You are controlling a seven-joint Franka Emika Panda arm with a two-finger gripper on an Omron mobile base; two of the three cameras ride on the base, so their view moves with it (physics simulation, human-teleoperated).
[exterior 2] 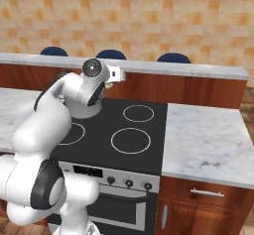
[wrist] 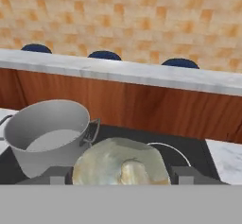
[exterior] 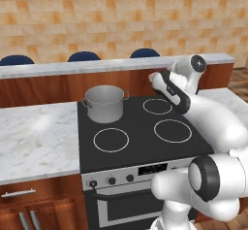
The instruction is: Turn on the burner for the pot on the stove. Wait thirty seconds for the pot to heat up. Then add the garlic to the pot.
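The gripper (wrist: 121, 173) sits high over the back right of the stove (exterior: 140, 151), its 2 dark finger tips spread fairly wide at the bottom of the hand view. Between them lies a pale, rounded lump with a mottled yellowish-white skin — by its look the garlic (wrist: 120, 164), pinched across its width and not dangling. In the left base view the hand is a white and black wedge near the rear right ring, with the jaws themselves hidden from that side.

The relation that matters: the pot (wrist: 47, 135) lies to the left of the gripper and lower, on the rear left ring, well apart from the held bulb. Its open mouth faces up, so the next move is judged to be a sideways carry leftward until the garlic hangs over the rim, then a release.

The pot is grey brushed metal, straight-walled, with 2 small loop handles; its inside looks bare. The stove top is flat black glass with thin white rings — no red glow can be made out on any burner from here. Silver control strip with small black knobs (exterior 2: 129, 182) runs along the front, marble counter (exterior 2: 206, 140) on either side.
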